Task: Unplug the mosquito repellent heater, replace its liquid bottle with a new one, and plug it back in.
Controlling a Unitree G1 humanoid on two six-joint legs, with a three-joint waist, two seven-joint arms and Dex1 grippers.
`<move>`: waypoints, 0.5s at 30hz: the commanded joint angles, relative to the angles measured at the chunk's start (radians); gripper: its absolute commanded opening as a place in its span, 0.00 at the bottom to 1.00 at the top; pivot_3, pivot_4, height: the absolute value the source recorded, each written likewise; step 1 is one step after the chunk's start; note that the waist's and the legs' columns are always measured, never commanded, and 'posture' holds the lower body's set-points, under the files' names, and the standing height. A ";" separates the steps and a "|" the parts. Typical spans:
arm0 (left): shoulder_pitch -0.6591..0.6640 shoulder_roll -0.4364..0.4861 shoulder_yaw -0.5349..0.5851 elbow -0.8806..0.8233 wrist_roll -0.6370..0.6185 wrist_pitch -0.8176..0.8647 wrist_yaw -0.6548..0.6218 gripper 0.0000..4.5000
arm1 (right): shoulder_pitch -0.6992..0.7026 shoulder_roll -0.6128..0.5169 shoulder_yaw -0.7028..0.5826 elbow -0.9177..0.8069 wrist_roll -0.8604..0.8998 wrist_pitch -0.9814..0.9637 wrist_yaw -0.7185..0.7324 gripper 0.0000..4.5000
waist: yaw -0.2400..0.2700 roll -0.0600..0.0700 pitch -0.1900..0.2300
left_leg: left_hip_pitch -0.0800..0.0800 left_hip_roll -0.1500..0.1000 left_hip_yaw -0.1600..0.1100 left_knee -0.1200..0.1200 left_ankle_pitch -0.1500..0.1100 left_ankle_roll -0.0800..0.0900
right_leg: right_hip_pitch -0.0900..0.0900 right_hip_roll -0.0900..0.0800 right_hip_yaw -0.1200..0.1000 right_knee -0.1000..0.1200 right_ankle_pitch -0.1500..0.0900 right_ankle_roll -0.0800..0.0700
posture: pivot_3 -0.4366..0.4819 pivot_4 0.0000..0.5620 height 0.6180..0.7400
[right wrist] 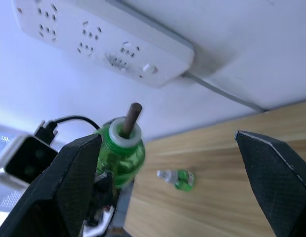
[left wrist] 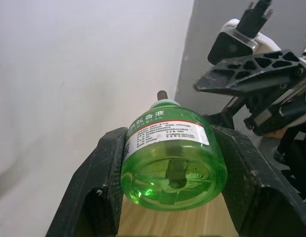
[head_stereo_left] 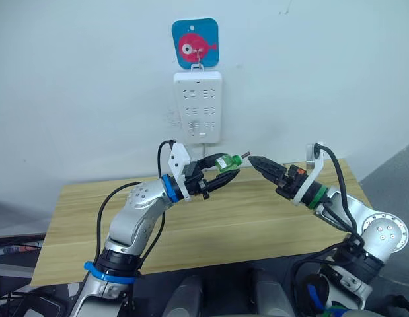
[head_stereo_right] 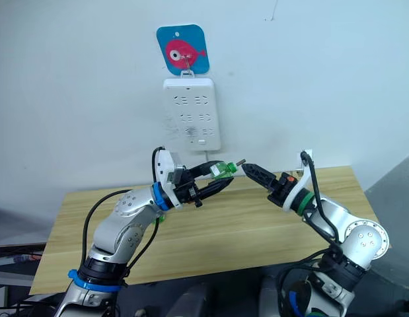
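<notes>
My left gripper is shut on a green liquid bottle, holding it sideways above the wooden table. The bottle's dark wick points toward my right gripper. That gripper is open and empty, its fingertips a short way in front of the wick. A second small green bottle with a white cap lies on the table beyond. The mosquito repellent heater is out of view.
A white multi-socket power strip hangs on the wall above both grippers, under a blue square hook with a pink fish. Its cable runs down toward the table's back edge. The wall stands close behind the table.
</notes>
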 commanded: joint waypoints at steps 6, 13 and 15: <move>0.008 -0.016 -0.004 -0.062 -0.001 0.007 -0.009 0.50 | 0.113 -0.237 0.379 -0.031 0.553 -0.417 -0.391 1.00 | -0.021 0.000 0.000 | 0.000 0.000 0.001 0.000 0.000 0.000 | 0.000 0.001 0.000 -0.001 0.000 0.000 | 0.50 0.37 1.00; 0.018 -0.019 -0.005 -0.097 -0.008 0.027 -0.016 0.50 | 0.130 -0.323 0.509 -0.048 0.573 -0.584 -0.379 1.00 | -0.021 0.000 0.000 | 0.000 0.001 0.001 0.000 0.000 0.000 | 0.001 0.003 0.000 -0.001 0.000 0.000 | 0.52 0.36 1.00; 0.020 -0.021 -0.006 -0.103 -0.008 0.030 -0.015 0.50 | 0.134 -0.334 0.526 -0.050 0.573 -0.612 -0.369 0.96 | -0.018 0.000 0.000 | 0.000 0.001 0.001 0.000 0.000 0.001 | 0.001 0.003 0.000 -0.001 0.000 0.000 | 0.52 0.36 1.00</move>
